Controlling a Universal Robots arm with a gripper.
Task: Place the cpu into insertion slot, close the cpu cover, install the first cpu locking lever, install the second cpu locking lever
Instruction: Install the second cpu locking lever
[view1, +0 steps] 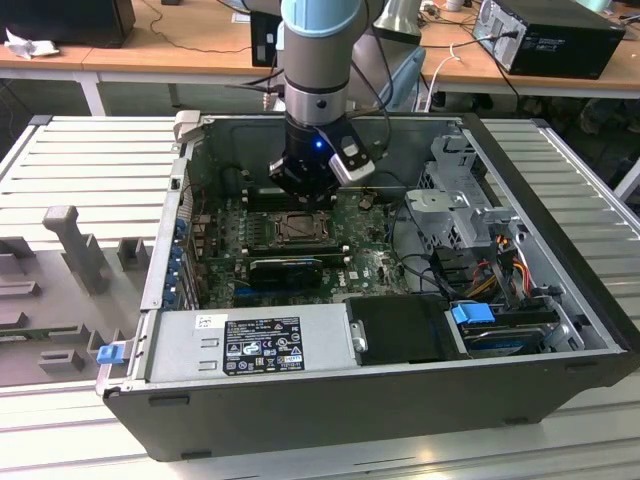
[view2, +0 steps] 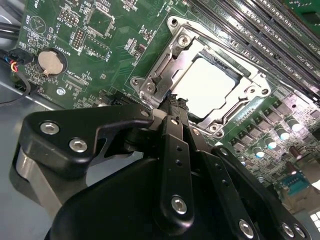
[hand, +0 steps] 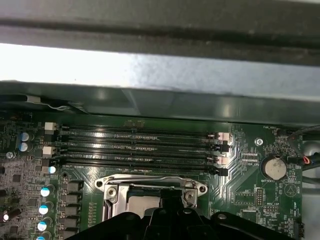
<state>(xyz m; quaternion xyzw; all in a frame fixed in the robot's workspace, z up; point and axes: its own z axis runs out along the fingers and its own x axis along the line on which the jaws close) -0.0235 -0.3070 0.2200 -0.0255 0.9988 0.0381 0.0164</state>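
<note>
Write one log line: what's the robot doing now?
hand: low over socket edge | cpu: seated in insertion slot | cpu cover: down around cpu

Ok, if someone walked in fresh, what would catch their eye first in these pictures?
The arm reaching down into the open computer case, its gripper at the edge of the insertion slot. In the second wrist view, the bright pale cpu sits in that slot, framed by the silver cpu cover.
</note>
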